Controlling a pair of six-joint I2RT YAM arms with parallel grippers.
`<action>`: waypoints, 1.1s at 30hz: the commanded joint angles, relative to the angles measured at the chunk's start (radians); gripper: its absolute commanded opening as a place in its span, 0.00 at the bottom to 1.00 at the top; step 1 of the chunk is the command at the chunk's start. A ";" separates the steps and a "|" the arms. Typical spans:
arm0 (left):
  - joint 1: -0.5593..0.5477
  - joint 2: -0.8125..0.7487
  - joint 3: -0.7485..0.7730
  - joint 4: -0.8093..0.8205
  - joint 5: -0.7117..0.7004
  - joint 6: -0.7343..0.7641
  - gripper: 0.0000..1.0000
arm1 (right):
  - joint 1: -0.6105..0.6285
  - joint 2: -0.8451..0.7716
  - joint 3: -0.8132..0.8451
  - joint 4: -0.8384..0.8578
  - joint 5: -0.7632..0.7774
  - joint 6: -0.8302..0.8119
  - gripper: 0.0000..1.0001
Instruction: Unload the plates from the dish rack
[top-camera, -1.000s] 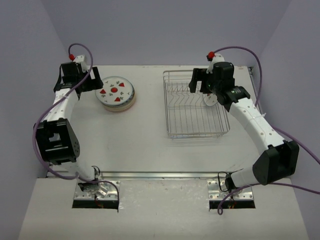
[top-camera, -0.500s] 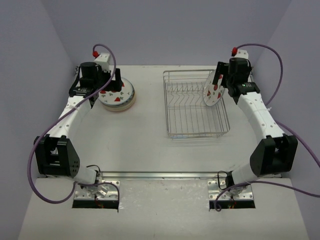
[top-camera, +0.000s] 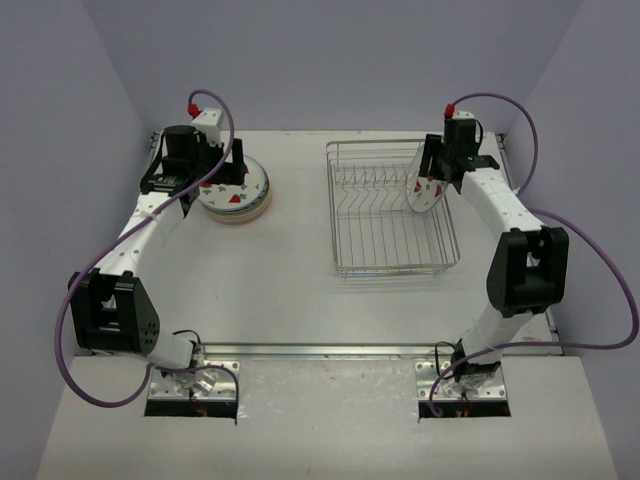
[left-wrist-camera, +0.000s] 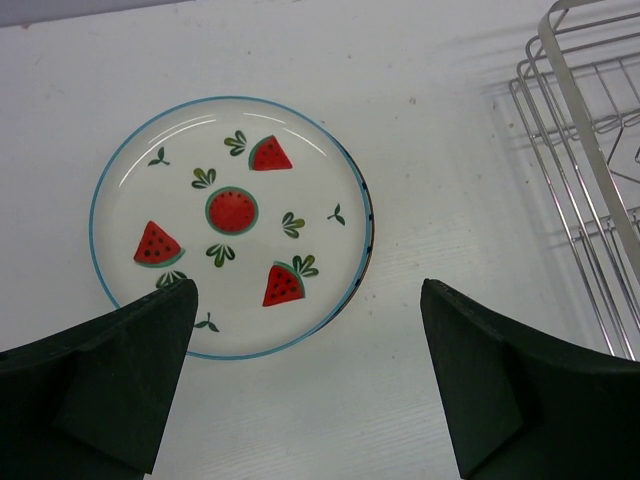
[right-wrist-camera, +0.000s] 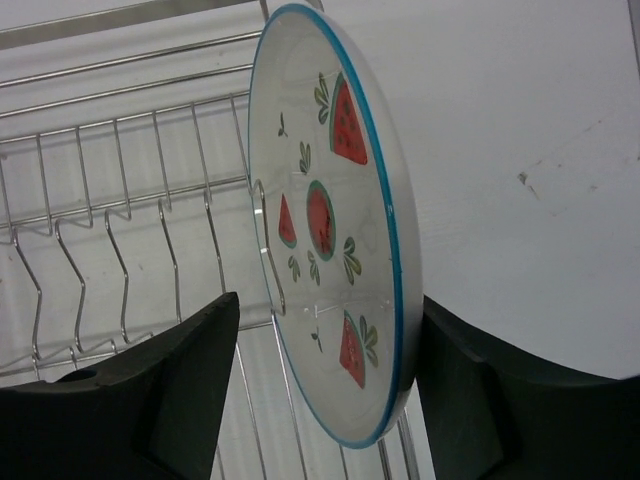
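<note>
Right hand (right-wrist-camera: 325, 310) edged left, apart astride 1 plate (right-wrist-camera: 330, 180) in dish rack (top-camera: 375, 235), left hand (left-wrist-camera: 310, 300) apart

White table (top-camera: 290, 290), pale lavender walls (top-camera: 330, 60), even light.

White flat tabletop (top-camera: 290, 260), matte; faint scuff marks (right-wrist-camera: 525, 178) on it right of right gripper (right-wrist-camera: 330, 320). Stack of round plates (top-camera: 246, 192) flat on tabletop, directly below and slightly ahead of left gripper (left-wrist-camera: 308, 320); top one white, blue rim, red watermelon marks. Rectangular silver wire dish rack (top-camera: 395, 270) on tabletop, well right of left gripper, beneath right gripper. Stack and rack well apart.
</note>
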 joint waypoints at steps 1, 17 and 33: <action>-0.009 -0.037 -0.002 0.026 -0.009 0.007 0.92 | -0.005 -0.008 0.036 0.040 -0.061 -0.004 0.52; -0.009 -0.032 -0.013 0.034 0.006 -0.023 0.92 | -0.005 -0.160 0.065 0.100 -0.068 -0.094 0.00; -0.006 -0.078 -0.006 0.079 0.307 -0.133 0.93 | -0.005 -0.324 0.184 0.099 -0.213 -0.101 0.00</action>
